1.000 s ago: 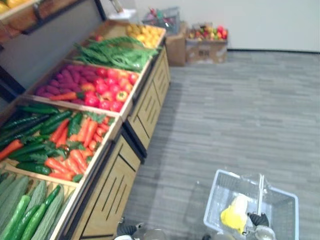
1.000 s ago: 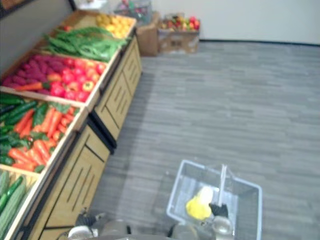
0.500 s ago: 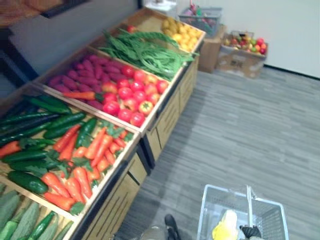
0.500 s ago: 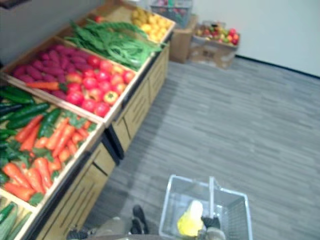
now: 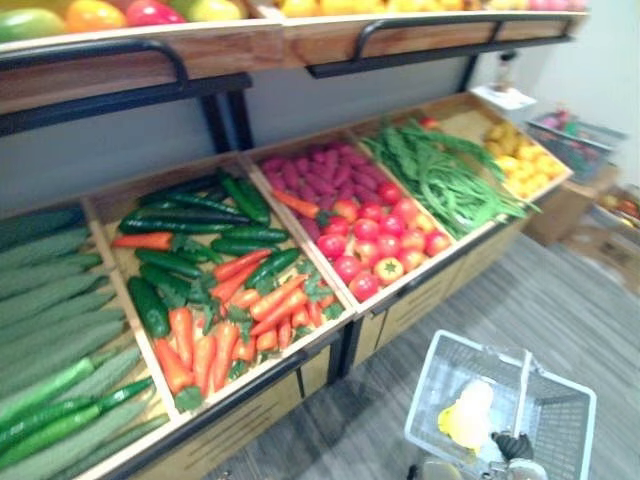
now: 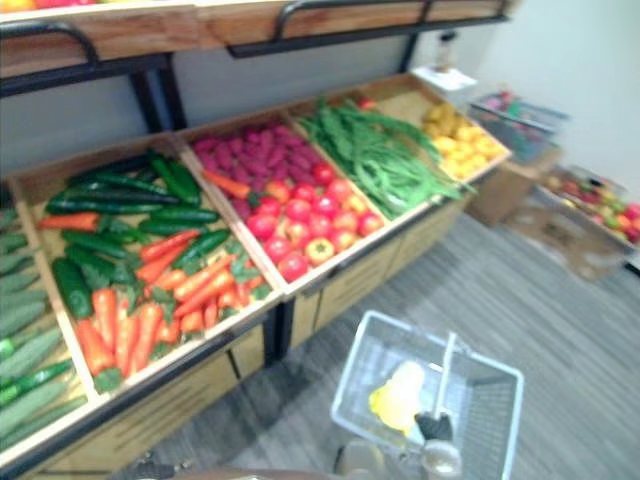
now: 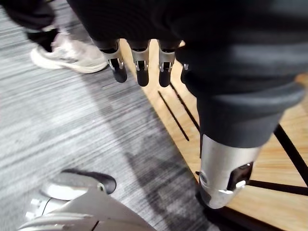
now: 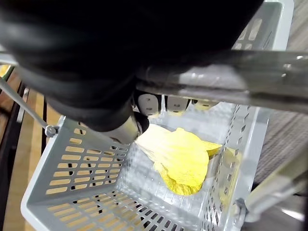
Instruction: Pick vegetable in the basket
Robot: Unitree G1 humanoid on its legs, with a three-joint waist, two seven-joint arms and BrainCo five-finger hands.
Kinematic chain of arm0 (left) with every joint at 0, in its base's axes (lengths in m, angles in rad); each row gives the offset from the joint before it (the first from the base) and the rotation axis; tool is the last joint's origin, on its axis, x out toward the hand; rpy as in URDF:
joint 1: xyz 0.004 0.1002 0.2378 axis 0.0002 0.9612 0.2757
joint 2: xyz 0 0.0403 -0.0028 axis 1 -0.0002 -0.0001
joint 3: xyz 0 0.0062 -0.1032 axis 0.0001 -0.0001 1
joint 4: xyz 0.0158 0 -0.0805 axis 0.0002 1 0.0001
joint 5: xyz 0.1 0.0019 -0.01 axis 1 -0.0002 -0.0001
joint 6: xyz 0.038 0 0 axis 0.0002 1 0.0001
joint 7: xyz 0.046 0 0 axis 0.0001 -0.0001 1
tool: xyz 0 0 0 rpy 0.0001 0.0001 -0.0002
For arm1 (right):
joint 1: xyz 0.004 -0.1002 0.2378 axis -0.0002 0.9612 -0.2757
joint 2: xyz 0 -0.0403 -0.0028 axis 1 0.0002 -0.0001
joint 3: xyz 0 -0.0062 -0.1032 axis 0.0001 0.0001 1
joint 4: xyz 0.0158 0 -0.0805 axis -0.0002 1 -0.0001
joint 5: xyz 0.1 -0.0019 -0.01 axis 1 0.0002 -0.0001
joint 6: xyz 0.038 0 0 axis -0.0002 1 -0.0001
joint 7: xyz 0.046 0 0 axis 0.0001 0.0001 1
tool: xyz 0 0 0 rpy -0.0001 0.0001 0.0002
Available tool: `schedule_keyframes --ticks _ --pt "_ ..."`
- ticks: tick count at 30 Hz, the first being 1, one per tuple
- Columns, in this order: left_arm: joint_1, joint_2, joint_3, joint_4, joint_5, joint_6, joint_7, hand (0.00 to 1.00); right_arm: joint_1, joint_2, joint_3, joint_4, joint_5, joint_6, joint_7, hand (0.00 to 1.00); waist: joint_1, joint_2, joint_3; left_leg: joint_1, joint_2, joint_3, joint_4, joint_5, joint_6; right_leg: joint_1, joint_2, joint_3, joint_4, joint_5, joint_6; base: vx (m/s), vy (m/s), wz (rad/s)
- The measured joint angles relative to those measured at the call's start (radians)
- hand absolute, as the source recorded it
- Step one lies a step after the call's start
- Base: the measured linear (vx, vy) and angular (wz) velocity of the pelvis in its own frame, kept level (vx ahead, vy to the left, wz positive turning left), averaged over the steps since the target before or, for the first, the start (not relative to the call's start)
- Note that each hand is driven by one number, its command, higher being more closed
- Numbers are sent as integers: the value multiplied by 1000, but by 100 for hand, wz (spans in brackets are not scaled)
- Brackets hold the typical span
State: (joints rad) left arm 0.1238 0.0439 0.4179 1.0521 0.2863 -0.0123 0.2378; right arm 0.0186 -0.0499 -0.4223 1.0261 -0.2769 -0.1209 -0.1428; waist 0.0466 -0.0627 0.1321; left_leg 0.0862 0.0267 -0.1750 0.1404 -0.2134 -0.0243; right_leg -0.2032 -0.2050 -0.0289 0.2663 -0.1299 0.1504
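- Right hand of mine curls round the handle of the basket and carries it.
- Wooden stand on my left holds cucumbers, carrots, tomatoes and green beans in separate bins.
- Basket hangs over the floor, near the stand.
- My left hand hangs with straight fingers, empty.
- One yellow vegetable lies inside the basket.

Perforated grey plastic basket, glossy crinkled yellow vegetable, pale wooden stand, matt grey floor
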Motion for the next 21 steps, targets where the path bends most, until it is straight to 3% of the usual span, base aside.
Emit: schedule_keyframes --ticks 1,2,4,6,7,9,10,12,14,17,21 --pt "4 4 30 -2 0 0 -1 0 3 9 1 1 -2 0 8 100 5 -27 -6 -12 -4 -21 18 -26 -29 19 -22 13 -58 41 -1 297 -700 124" --pt "7 4 48 1 0 0 -1 0 5 11 -1 4 -2 1 14 100 7 -38 -7 -13 -2 -33 22 -42 -47 17 -33 2 -44 113 37 255 -669 105" --pt "6 -40 97 7 -6 -1 -2 0 -4 -27 -15 3 -1 11 21 100 10 35 -11 -10 91 36 6 -6 -69 15 20 -91 32 26 -20 254 -506 89" --pt "18 -61 118 12 -14 0 0 0 -13 -40 -12 13 -3 19 23 100 10 66 -13 3 141 58 -53 59 -121 15 52 -133 54 -4 -49 206 -389 52" --pt "24 -68 142 13 -44 0 2 0 -19 -46 -12 14 -3 24 23 100 9 68 -14 1 160 58 -74 103 -134 18 67 -154 53 -14 -66 217 -424 38" --pt "25 -70 157 12 -57 0 2 0 -19 -42 -14 28 -3 24 24 100 5 67 -13 -18 172 59 -70 144 -132 32 71 -196 45 -24 -83 163 -269 52" --pt "26 -70 158 11 -74 0 2 0 -20 -42 -33 49 -3 24 22 100 -13 67 -13 -34 176 78 -67 181 -134 55 66 -239 36 -28 -90 182 -202 98" --pt "26 -70 149 9 -77 0 5 0 -13 -43 -67 58 1 27 20 100 -31 66 -12 -47 178 158 -67 228 -135 105 53 -295 6 -28 -94 160 -164 95" --pt "28 -72 93 -33 -77 0 32 0 -14 -53 -80 80 3 28 19 100 -28 67 -13 -45 176 265 -95 257 -133 126 52 -323 -17 -26 -96 56 -65 53" --pt "32 -72 -5 -119 -65 -4 90 0 -13 -53 -71 82 4 24 10 100 -25 69 -12 -47 177 275 -149 266 -131 116 61 -342 -44 -9 -98 -2 19 22" --pt "58 -73 -145 -313 37 -43 214 0 -6 -47 -34 85 21 1 -32 100 -26 68 -11 -50 164 296 -183 250 -116 118 65 -342 -101 42 -79 -58 75 4"
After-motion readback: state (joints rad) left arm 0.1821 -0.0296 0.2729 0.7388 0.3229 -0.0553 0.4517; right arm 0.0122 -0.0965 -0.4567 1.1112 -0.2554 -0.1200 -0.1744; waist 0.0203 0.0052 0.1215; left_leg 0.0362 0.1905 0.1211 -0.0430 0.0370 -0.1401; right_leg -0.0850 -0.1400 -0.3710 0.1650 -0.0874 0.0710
